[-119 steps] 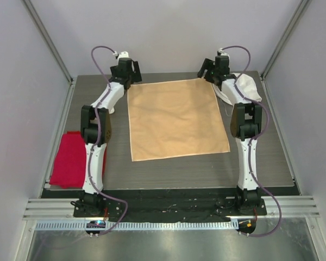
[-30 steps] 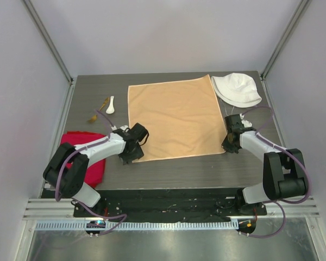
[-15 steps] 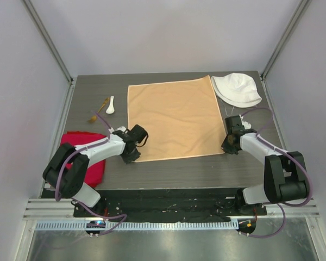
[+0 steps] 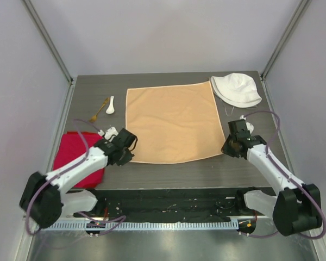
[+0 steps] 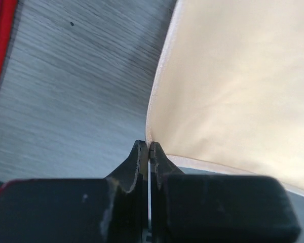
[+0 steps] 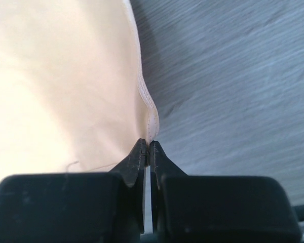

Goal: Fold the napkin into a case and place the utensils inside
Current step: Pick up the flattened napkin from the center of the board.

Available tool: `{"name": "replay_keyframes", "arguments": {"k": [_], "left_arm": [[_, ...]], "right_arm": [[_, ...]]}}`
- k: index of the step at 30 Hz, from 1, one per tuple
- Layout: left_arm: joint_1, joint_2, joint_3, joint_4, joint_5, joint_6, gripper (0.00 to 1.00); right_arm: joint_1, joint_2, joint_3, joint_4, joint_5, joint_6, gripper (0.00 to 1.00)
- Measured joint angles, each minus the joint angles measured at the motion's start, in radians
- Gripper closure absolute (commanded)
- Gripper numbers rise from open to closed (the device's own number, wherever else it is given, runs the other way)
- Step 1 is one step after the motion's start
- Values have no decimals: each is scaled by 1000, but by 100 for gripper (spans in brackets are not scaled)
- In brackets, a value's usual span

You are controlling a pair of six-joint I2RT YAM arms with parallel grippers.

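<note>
The peach-orange napkin (image 4: 171, 122) lies spread as a square in the middle of the table. My left gripper (image 4: 131, 154) is shut on its near left corner; the left wrist view shows the hemmed corner (image 5: 150, 143) pinched between the black fingertips. My right gripper (image 4: 226, 148) is shut on the near right corner, whose hem (image 6: 151, 132) rises into the closed tips. The small white spoon (image 4: 110, 105) and the thin gold fork (image 4: 99, 110) lie side by side at the far left, apart from the napkin.
A bright red cloth (image 4: 76, 154) lies at the left edge, just behind my left arm. A white fabric hat (image 4: 237, 89) sits at the far right corner, touching the napkin's far corner. Grey walls close the table on three sides.
My left gripper has closed on the near left corner and its arm has swung back toward the near edge. The napkin's near edge has shifted. The right gripper stays shut on its corner.
</note>
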Motion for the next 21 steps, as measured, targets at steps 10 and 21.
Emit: {"name": "replay_keyframes", "arguments": {"k": [10, 21], "left_arm": [[-1, -586, -3, -133, 84, 29, 100], [-1, -814, 52, -306, 156, 51, 100]], "right_arm": [[26, -364, 94, -309, -81, 60, 99], [27, -636, 158, -568, -131, 57, 99]]}}
